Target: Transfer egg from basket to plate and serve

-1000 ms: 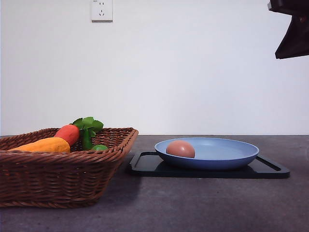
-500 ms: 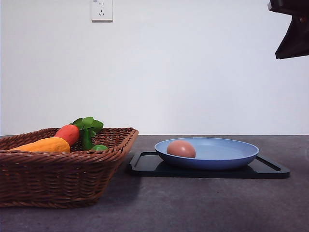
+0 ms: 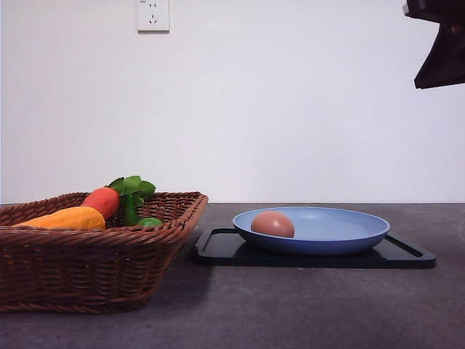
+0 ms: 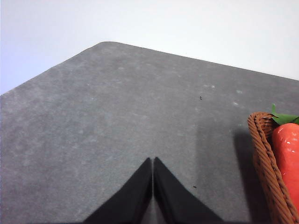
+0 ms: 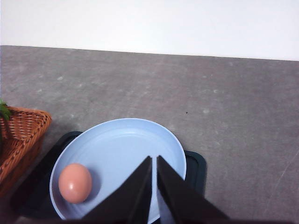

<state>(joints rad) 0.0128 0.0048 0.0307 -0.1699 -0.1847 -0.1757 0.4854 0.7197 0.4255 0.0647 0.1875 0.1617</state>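
Note:
The pinkish-brown egg lies in the light-blue plate, toward its left side. The plate rests on a black tray. At the left of the front view stands the brown wicker basket. My right gripper hangs shut high above the plate's near rim, holding nothing; part of that arm shows at the top right of the front view. My left gripper is shut and empty over bare table beside the basket.
The basket holds a red-orange carrot-like vegetable with green leaves, a yellow-orange elongated one and a small green item. A wall socket sits high on the white wall. Grey table stretches in front.
The egg is still in the same place within the plate. Nothing has moved.

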